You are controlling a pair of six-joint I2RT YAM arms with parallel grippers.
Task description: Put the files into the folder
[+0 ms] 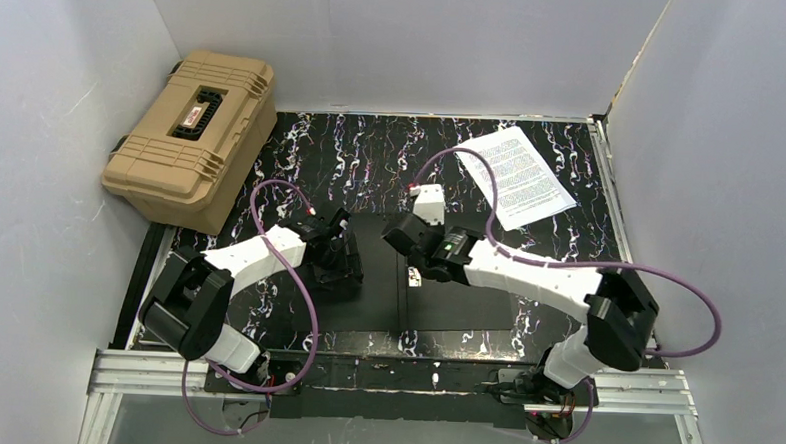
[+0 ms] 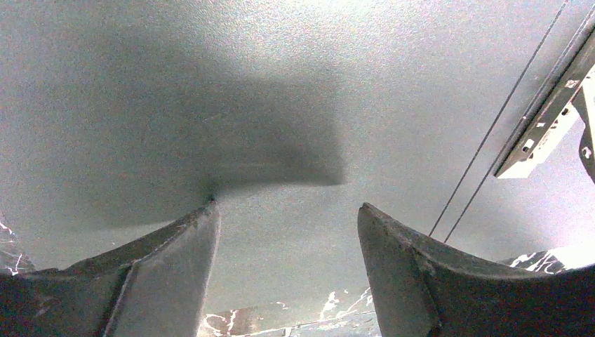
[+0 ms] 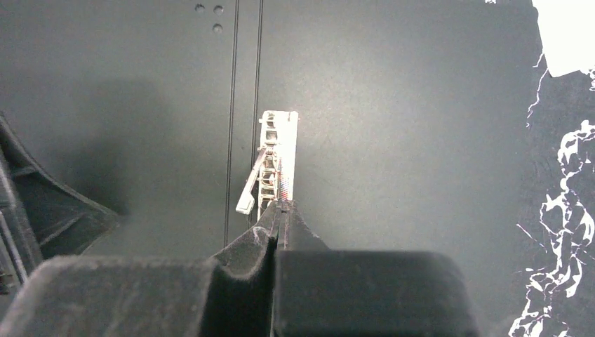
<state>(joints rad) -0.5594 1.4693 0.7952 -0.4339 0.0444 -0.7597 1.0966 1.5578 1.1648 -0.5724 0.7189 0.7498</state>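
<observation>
The folder (image 1: 465, 310) lies open at the table's middle with its black inside up. The files (image 1: 516, 175), white printed sheets, lie at the back right, apart from the folder; their corner shows in the right wrist view (image 3: 565, 35). My left gripper (image 1: 339, 270) is open low over the folder's left half (image 2: 281, 105), with nothing between its jaws (image 2: 288, 206). My right gripper (image 1: 417, 273) is shut by the spine lines. Its tips (image 3: 281, 207) are well above the near end of the folder's metal clip (image 3: 278, 151).
A tan ribbed hard case (image 1: 193, 133) stands at the back left, partly off the black marbled mat (image 1: 372, 151). White walls close in the left, back and right. The arm bases sit on the rail (image 1: 402, 378) at the near edge.
</observation>
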